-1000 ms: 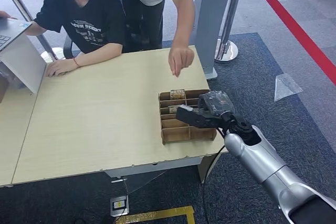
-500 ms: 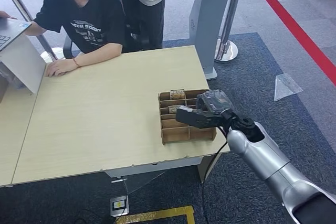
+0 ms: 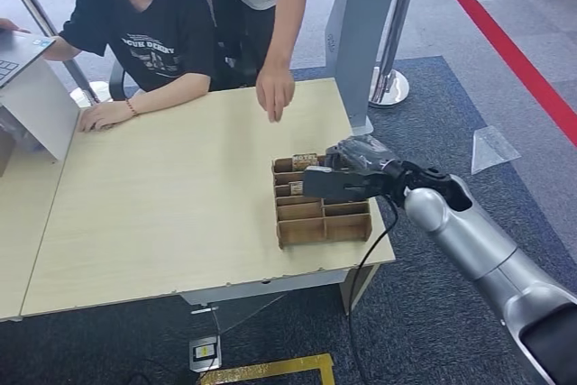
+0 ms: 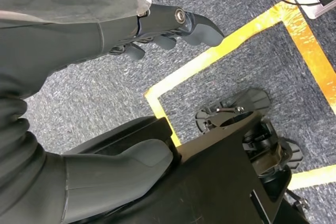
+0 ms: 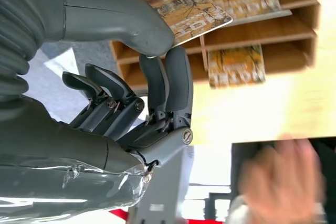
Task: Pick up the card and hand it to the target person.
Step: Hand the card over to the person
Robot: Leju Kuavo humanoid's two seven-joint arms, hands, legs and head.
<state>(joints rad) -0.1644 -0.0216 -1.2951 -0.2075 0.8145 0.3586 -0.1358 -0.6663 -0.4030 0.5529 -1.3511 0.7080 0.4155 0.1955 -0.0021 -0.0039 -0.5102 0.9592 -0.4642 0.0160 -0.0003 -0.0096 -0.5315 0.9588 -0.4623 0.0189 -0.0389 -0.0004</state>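
The robot's right hand point(image 3: 340, 178) reaches over the brown cardboard tray point(image 3: 322, 226) near the right end of the pale wooden counter point(image 3: 170, 196). Up close, its thumb point(image 5: 118, 17) and fingers point(image 5: 174, 80) are pinched on a card point(image 5: 190, 11) with a yellow and brown print, which sticks out past the fingertips above the tray's slots. Two more printed cards point(image 5: 236, 65) lie in the tray's compartments, and from above one card point(image 3: 304, 160) stands at the tray's far edge. The left hand point(image 4: 130, 40) hangs low over grey carpet with yellow tape lines point(image 4: 238, 45), its fingers loosely curled and holding nothing. A person in a white shirt leans in from the far side, their hand point(image 3: 275, 92) hanging over the counter's far edge, apart from the tray. A seated person in a black T-shirt point(image 3: 146, 29) rests a forearm on the counter beside an open laptop point(image 3: 34, 101)
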